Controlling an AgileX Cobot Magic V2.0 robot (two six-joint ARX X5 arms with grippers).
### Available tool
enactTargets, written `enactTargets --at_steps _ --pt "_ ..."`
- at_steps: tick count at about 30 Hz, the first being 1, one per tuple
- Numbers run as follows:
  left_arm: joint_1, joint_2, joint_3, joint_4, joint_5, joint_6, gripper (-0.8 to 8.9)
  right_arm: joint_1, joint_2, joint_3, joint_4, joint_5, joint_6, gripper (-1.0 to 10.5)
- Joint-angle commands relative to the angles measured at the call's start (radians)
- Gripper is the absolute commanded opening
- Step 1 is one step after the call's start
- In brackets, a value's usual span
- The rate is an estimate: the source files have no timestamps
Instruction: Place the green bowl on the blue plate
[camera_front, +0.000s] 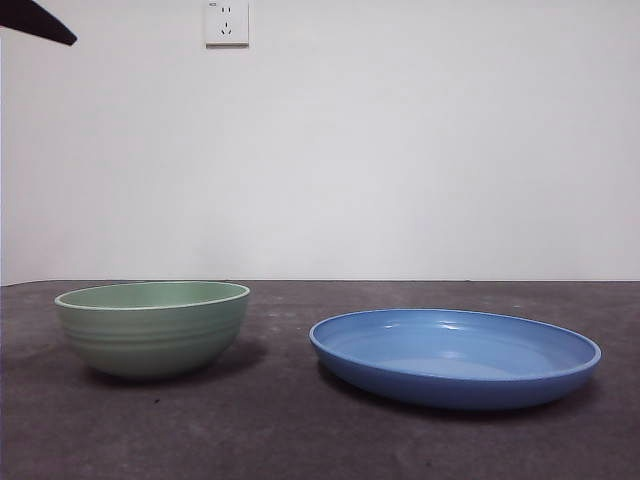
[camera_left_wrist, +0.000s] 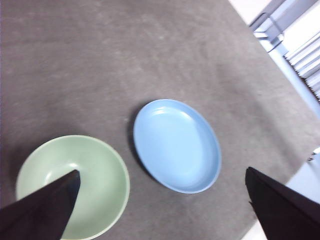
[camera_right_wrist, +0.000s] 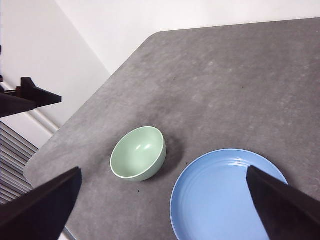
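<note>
Jaws on my left gripper (camera_left_wrist: 161, 210) are spread wide, empty, high above the table (camera_left_wrist: 100, 60); one jaw tip overlaps the green bowl (camera_left_wrist: 73, 186) in its wrist view. Right gripper (camera_right_wrist: 164, 210) likewise spread and empty, high up. Bowl sits upright on the table, beside the blue plate (camera_front: 455, 357) but not touching it. I see a wall socket (camera_front: 227, 22) behind.

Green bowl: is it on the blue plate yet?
No, in the front view the green bowl sits on the table beside the blue plate, a gap between them.
</note>
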Motion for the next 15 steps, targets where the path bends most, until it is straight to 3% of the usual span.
enactTargets --at_steps 1,8,15 --pt "-0.003 0.026 0.02 -0.006 -0.039 0.026 5.36 0.003 0.004 0.018 0.003 -0.002 -0.01 5.6" --pt "-0.003 0.111 0.02 -0.068 -0.255 0.048 5.3 0.003 0.004 0.018 0.003 0.004 -0.011 5.6" --pt "-0.003 0.249 0.02 -0.075 -0.289 0.068 5.3 0.003 0.003 0.018 0.003 0.004 -0.011 5.6"
